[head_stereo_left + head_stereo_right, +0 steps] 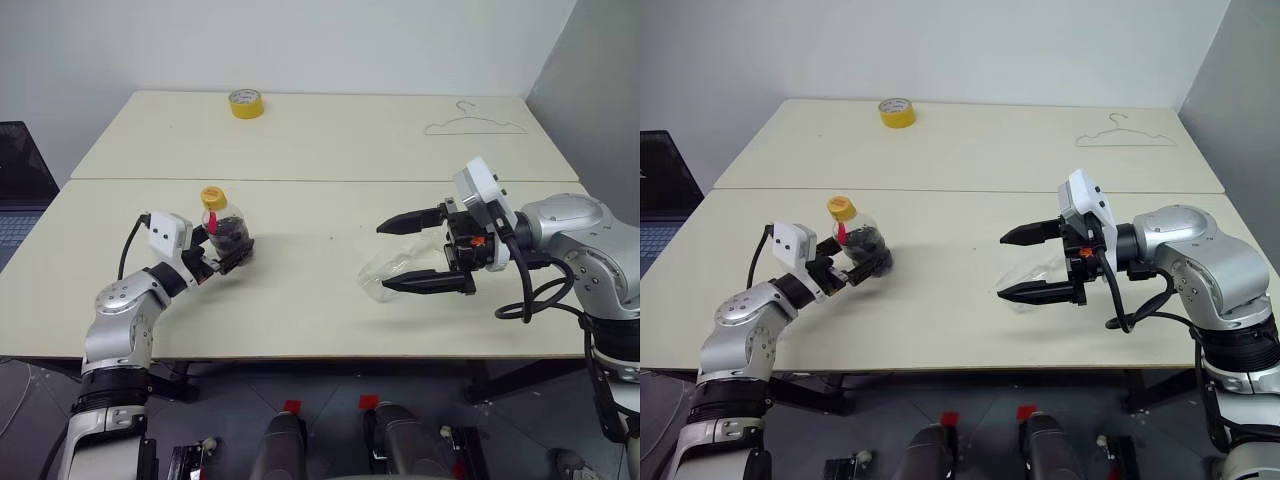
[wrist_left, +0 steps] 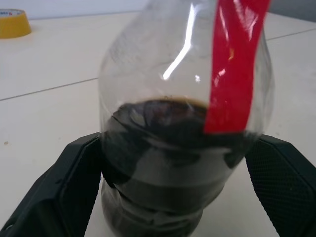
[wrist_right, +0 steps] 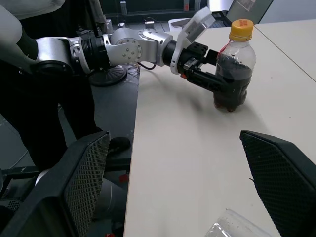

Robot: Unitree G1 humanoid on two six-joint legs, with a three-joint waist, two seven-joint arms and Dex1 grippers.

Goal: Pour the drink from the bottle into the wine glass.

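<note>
The bottle (image 1: 224, 222) stands upright on the near table at the left, with a yellow cap and a red label strip. The dark drink (image 2: 163, 128) fills its lower half. My left gripper (image 1: 226, 247) is open, one finger on each side of the bottle's lower body and close against it. The clear wine glass (image 1: 375, 274) shows faintly right of centre and looks to be lying on its side. My right gripper (image 1: 383, 257) hangs over it, open wide and pointing toward the bottle, with nothing between its fingers.
A yellow tape roll (image 1: 246, 103) sits at the far table's back edge and a wire hanger (image 1: 475, 125) lies at the back right. A seam (image 1: 320, 181) joins the two tables. A dark laptop (image 1: 20, 190) is off the left side.
</note>
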